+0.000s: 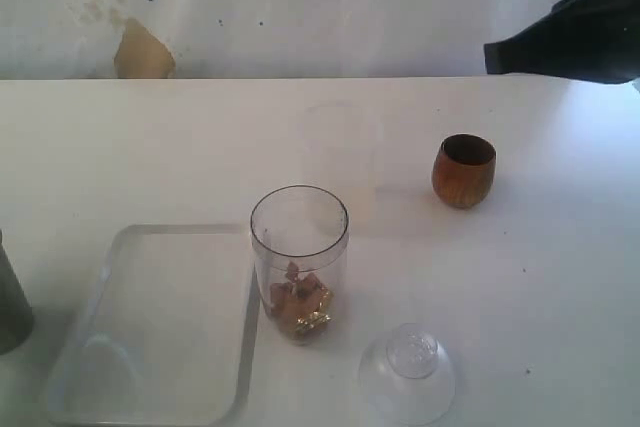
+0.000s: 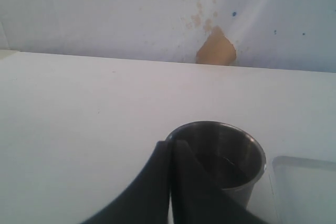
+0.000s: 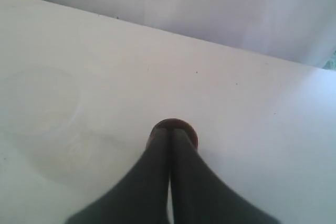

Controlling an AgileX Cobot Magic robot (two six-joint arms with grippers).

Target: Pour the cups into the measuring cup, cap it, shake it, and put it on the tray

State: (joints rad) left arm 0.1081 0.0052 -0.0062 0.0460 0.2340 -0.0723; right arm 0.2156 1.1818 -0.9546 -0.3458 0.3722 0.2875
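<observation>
Exterior view, steel tumbler (image 1: pixel 11 303) cut off at edge, frosted cup (image 1: pixel 340 147) faint

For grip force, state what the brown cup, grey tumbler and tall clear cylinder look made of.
Brown cup: wood, likely; streaky grain, satin sheen. Grey tumbler: probably brushed steel; dull metallic reflections. Clear cylinder: glossy transparent plastic or glass; contents show through.

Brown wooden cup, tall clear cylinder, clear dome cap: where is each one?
small rounded brown wooden cup (image 1: pixel 463 182): exterior view, outer side wall.
tall clear cylindrical measuring cup (image 1: pixel 299 252): exterior view, front wall.
clear dome cap (image 1: pixel 408 375): exterior view, domed surface.
</observation>
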